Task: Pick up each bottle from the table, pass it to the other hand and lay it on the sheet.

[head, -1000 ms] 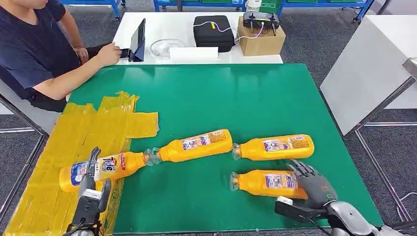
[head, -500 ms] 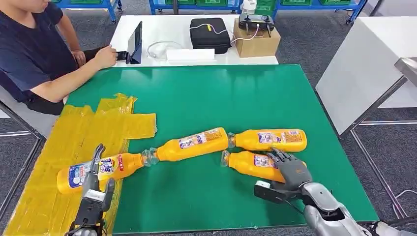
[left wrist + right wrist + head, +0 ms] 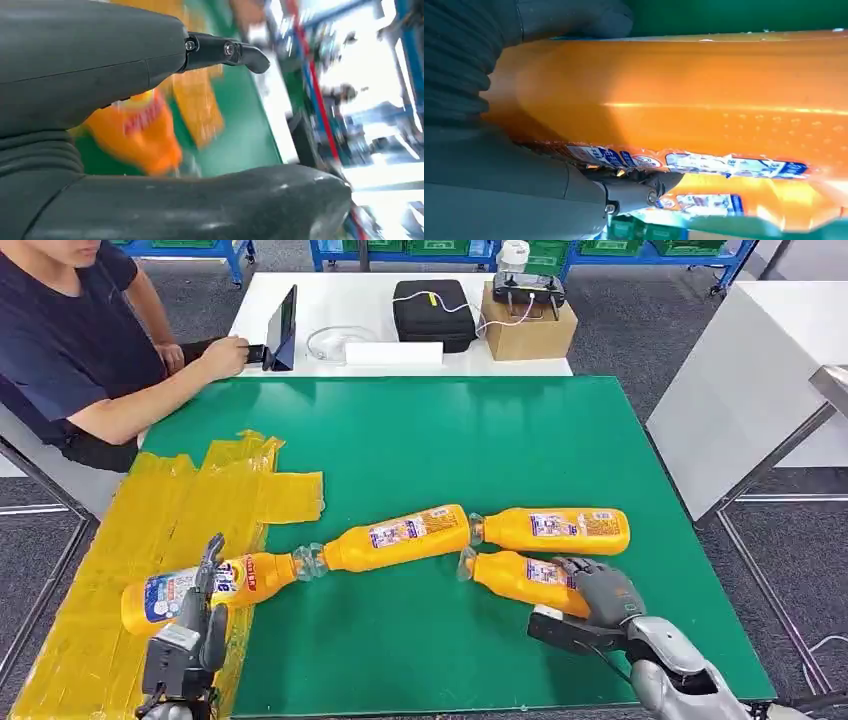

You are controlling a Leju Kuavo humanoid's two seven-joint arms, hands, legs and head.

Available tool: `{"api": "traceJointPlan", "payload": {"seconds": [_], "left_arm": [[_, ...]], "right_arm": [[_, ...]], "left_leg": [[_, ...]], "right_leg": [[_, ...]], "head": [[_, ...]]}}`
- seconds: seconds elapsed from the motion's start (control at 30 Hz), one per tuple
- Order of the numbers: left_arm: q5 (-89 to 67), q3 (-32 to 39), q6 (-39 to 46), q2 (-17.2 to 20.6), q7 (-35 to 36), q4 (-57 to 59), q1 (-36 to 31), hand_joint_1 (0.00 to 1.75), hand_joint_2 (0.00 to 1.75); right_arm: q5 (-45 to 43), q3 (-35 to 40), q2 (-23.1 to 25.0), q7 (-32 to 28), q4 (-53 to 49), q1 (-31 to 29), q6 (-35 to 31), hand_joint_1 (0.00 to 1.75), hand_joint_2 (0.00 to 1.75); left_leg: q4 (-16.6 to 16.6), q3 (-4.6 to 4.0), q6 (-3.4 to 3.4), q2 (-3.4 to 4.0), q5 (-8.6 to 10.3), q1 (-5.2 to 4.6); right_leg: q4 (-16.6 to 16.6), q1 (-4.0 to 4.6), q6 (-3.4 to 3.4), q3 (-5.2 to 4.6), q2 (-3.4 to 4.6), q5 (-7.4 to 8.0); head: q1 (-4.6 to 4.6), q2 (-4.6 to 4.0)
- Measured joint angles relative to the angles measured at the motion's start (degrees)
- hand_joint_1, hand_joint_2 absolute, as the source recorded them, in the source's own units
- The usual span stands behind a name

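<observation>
Down at the near right of the green worktop [image 3: 420, 440], the right hand [image 3: 598, 592] wraps its fingers [image 3: 634, 187] around the nearest bottle [image 3: 520, 578], gripping its smooth orange plastic body to lift it for the handover. Meanwhile the left hand [image 3: 190, 635] waits with fingers apart beside a labelled bottle [image 3: 200, 585] lying on the crinkled yellow sheet [image 3: 150, 510].

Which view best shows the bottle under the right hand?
The head view: it shows the bottle lying whole on the green table, with the right hand over its base end. The right wrist view shows a close stretch of its orange side and label. The left wrist view is too blurred to tell this bottle apart.
</observation>
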Motion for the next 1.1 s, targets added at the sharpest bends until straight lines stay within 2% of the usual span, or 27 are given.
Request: {"api": "traceJointPlan", "payload": {"seconds": [0.07, 0.1, 0.2, 0.3, 0.37, 0.53, 1.1], "left_arm": [[0.22, 1.87, -2.42, -0.81, 0.04, 0.05, -0.01, 0.00, 0.00], [0.39, 2.63, -3.08, -1.30, 0.18, 0.09, -0.03, 0.00, 1.75], [4.68, 6.22, -12.29, -3.61, 3.96, -0.33, 0.40, 0.00, 1.75], [7.37, 8.31, -19.78, -7.13, 8.11, -3.68, 2.27, 0.00, 1.75], [10.61, 7.97, -19.69, -9.13, 10.05, -6.85, 3.90, 0.00, 1.75], [14.46, 3.25, -15.58, -11.15, 11.08, -13.52, 6.65, 0.00, 1.75], [16.63, -9.58, -10.88, -11.50, 8.33, -19.91, 6.85, 0.00, 1.75]], "right_arm": [[-0.09, -0.22, 0.70, 0.48, -0.86, 0.56, -0.02, 1.75, 1.75], [-0.20, -0.33, 1.05, 0.57, -1.27, 0.77, -0.18, 1.75, 1.75], [-3.31, -1.16, 4.14, -4.23, -2.85, 1.47, -4.64, 1.75, 1.75], [-7.52, -1.27, 10.57, -9.25, -6.48, 2.63, -6.10, 1.75, 1.75], [-9.89, -0.62, 14.83, -10.48, -9.59, 3.44, -6.23, 1.75, 1.75], [-13.99, 1.37, 20.80, -12.32, -14.25, 3.19, -6.93, 1.75, 1.75], [-18.10, 8.06, 29.72, -14.12, -12.88, -2.04, -5.81, 1.75, 1.75]], "left_leg": [[0.00, -0.16, 0.00, 0.21, 0.00, 0.00], [0.00, -0.20, 0.00, 0.29, 0.01, 0.00], [0.00, -0.34, -0.02, 0.30, 0.00, 0.03], [0.01, -0.82, -0.08, 0.42, 0.05, 0.04], [0.02, -1.21, -0.23, 0.28, 0.22, 0.04], [0.03, -1.67, -0.28, 0.01, 0.35, 0.08], [0.03, -1.76, -0.28, 0.00, 0.35, 0.07]], "right_leg": [[0.01, 0.00, 0.02, 0.29, 0.09, 0.07], [0.01, 0.01, 0.02, 0.27, 0.16, 0.08], [0.04, 0.06, 0.02, 0.20, 0.18, 0.08], [0.21, 0.06, -0.15, -0.45, 0.30, 0.19], [0.34, 0.05, -0.15, -0.86, 0.23, 0.18], [0.42, 0.05, -0.16, -1.19, -0.04, 0.18], [0.43, 0.04, -0.17, -1.31, -0.05, 0.18]], "head": [[-0.02, 0.00], [-0.02, 0.00], [0.02, 0.00], [-0.04, 0.00], [-0.07, 0.00], [-0.02, 0.00], [-0.02, 0.00]]}}
